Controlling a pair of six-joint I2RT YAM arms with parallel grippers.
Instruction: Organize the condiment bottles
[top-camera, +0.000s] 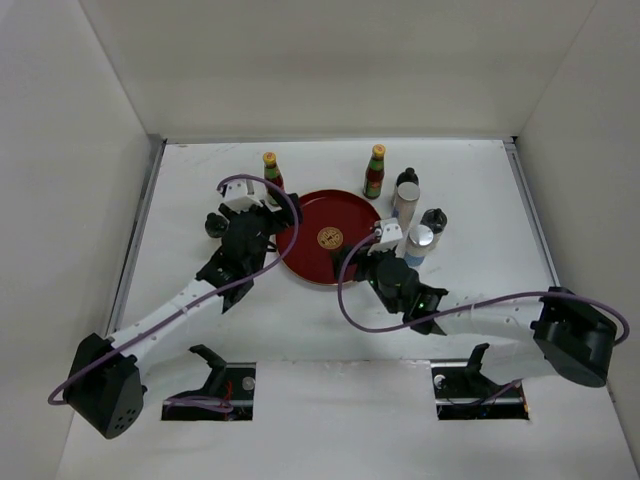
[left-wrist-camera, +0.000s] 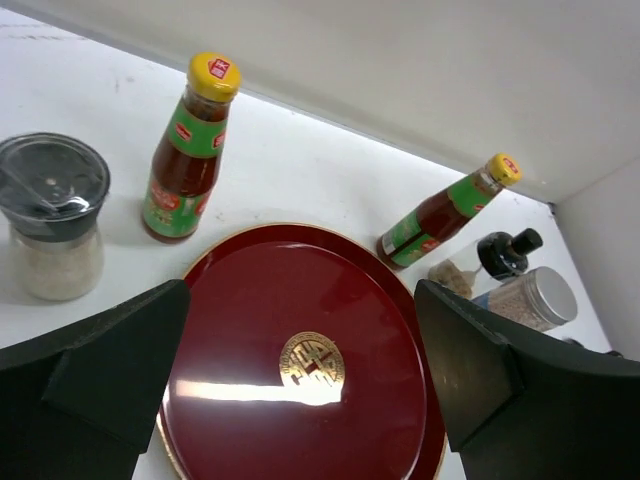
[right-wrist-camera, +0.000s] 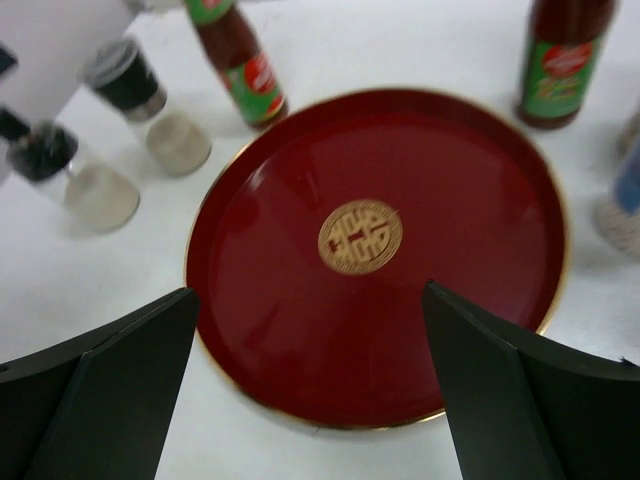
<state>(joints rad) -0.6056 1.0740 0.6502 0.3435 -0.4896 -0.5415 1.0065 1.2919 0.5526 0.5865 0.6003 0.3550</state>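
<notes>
Red sauce bottles with yellow caps (left-wrist-camera: 185, 160) and small glass shakers (left-wrist-camera: 55, 230) stand on the white table (top-camera: 190, 180), around the round dark-red tray (top-camera: 335, 210). Both arms' jaws are wide apart, holding nothing. Maybe grab each bottle low and keep it upright.

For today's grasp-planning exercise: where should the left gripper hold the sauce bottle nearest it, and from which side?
Probably the labelled body of the sauce bottle, below the tapering neck, approaching level over the tray: it stands upright with both flanks clear.

The white table (top-camera: 200, 180) bears a dark-red tray (top-camera: 345, 212), with sauce bottles (top-camera: 375, 172) and jars (left-wrist-camera: 55, 230) standing around it.
</notes>
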